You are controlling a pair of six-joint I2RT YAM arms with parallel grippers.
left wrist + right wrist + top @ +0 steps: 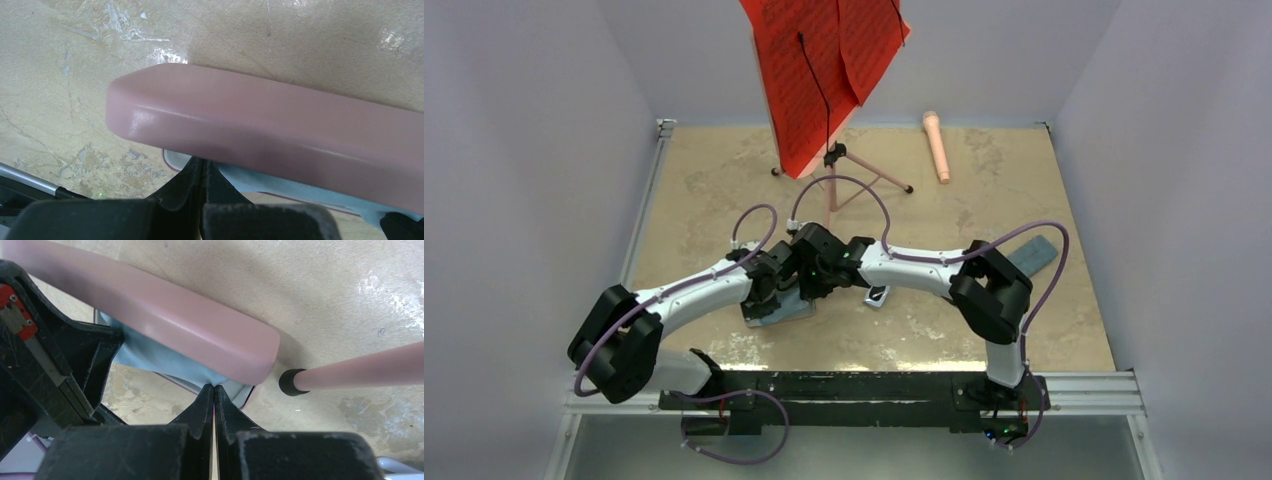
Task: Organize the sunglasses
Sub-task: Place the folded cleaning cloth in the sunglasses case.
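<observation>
The pink oblong case (pixel 260 130) is open, showing a pale blue lining (pixel 280 187). It lies at the front left of the table under both wrists (pixel 781 310). My left gripper (pixel 202 165) is shut, tips at the case's lower blue edge under the pink lid. My right gripper (pixel 214 390) is shut and pinches the puckered blue lining (pixel 150 360) at the other end of the case (pixel 175 325). The white-framed sunglasses (pixel 877 297) lie on the table just right of the grippers. The black pair is not in view.
A stand with red sheets (pixel 824 70) rises behind on a pink tripod, one black-tipped leg (pixel 292 381) close to the case. The grey-blue flat case (pixel 1036 254) lies at the right. A pink cylinder (pixel 936 145) lies at the back.
</observation>
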